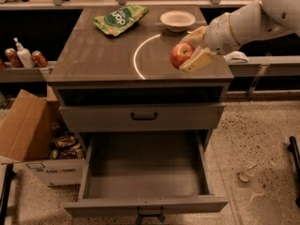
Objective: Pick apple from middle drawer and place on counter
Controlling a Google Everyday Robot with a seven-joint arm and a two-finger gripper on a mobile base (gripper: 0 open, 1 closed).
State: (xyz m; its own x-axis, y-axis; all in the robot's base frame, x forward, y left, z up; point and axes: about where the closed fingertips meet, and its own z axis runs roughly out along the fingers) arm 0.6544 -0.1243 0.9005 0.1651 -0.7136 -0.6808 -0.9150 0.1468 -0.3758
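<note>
Holding the small round red-and-yellow apple (pixel 180 55) clamped between its pale fingers, my two-finger gripper (pixel 187 54) hangs over the right front corner of the grey-brown wood-grain counter (pixel 98 55). Bare top lies straight beneath the fruit, just right of the thin white arc (pixel 136 55). The white bowl (pixel 177 20) sits behind. The deep grey middle drawer (pixel 145 170) stands open below.

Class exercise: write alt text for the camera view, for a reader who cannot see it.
A two-finger gripper holds a small round red-and-yellow apple over the right front of the grey-brown wood-grain counter. Below, the wide grey middle drawer stands open; a white bowl and green bag sit at the counter's back.
</note>
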